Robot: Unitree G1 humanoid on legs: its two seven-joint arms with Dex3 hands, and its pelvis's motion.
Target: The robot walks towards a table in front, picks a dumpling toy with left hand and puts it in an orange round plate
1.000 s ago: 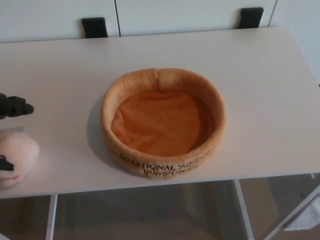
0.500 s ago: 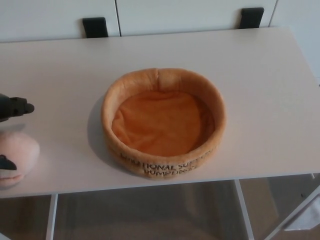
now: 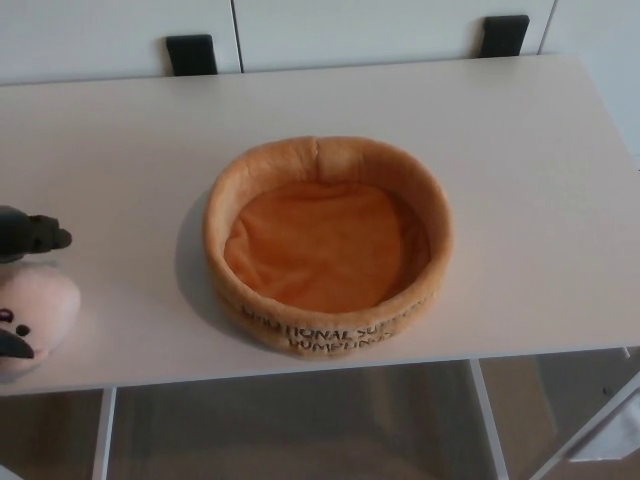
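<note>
You've got the plush orange plate (image 3: 328, 245) sitting upright and empty mid-table, black lettering on its front wall, and well off to its left the pale pink dumpling (image 3: 35, 310) rests at the table's near edge, partly cut off by the frame.

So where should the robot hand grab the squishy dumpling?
Probably around the dumpling toy's rounded middle, coming from above with the left robot hand already over it. It lies at the table's left front edge, partly out of view, soft and plump.
</note>
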